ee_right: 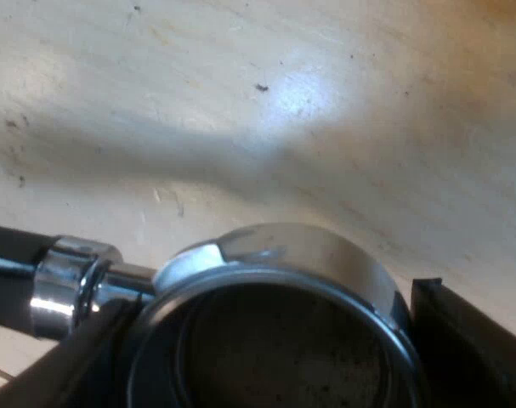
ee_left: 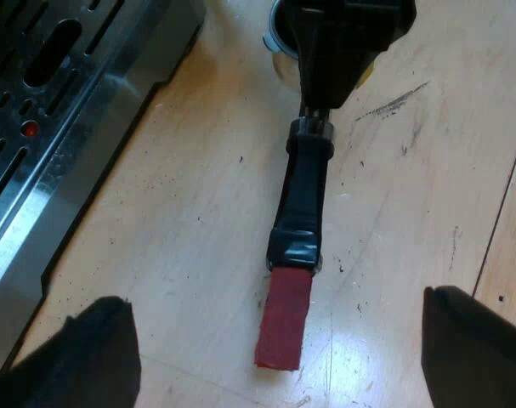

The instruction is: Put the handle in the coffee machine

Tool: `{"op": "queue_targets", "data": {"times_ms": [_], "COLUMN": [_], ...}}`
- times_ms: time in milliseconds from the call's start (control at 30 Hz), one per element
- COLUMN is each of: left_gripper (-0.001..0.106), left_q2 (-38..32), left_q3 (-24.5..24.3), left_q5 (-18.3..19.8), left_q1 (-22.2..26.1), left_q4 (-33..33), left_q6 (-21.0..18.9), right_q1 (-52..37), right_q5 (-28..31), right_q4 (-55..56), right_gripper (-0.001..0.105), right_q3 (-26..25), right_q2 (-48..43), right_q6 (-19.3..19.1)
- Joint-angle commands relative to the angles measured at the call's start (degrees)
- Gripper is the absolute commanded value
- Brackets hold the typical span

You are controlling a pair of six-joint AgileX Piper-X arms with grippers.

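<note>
The right gripper (ee_right: pixel 275 340) clamps the holder (ee_right: pixel 309 255) by its basket, holding it above the worktop (ee_left: pixel 198 212) — the left gripper (ee_left: pixel 283 344), spread wide, hovers over its handle (ee_left: pixel 302 191).

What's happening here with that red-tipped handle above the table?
The metal holder is held above the wooden table beside the espresso machine, not yet locked in. The right tool grips its metal basket end, while the left tool hangs open over the red-ended handle.
</note>
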Motion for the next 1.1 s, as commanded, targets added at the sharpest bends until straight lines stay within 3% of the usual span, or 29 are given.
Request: {"op": "queue_targets", "data": {"times_ms": [33, 400, 633, 1000, 1100], "left_gripper": [0.070, 0.070, 0.070, 0.070, 0.070], "left_q2": [0.1, 0.1, 0.1, 0.1, 0.1], "left_q3": [-0.3, -0.3, -0.3, -0.3, -0.3], "left_q5": [0.3, 0.3, 0.3, 0.3, 0.3], "left_q1": [-0.3, -0.3, -0.3, -0.3, -0.3], "left_q4": [-0.3, -0.3, -0.3, 0.0, 0.0], "left_q6": [0.0, 0.0, 0.0, 0.0, 0.0], "right_q1": [-0.1, -0.1, -0.1, -0.1, -0.1], "right_q5": [0.8, 1.3, 4.9, 4.2, 1.4], "right_q4": [0.8, 3.9, 6.7, 7.3, 7.3], "right_gripper": [0.000, 0.000, 0.000, 0.000, 0.000], "right_q3": [-3.1, -6.8, -11.2, -11.5, -11.5], "right_q2": [-0.9, -0.9, -0.9, -0.9, -0.9], "right_q6": [0.1, 0.0, 1.4, 4.7, 4.7]}}
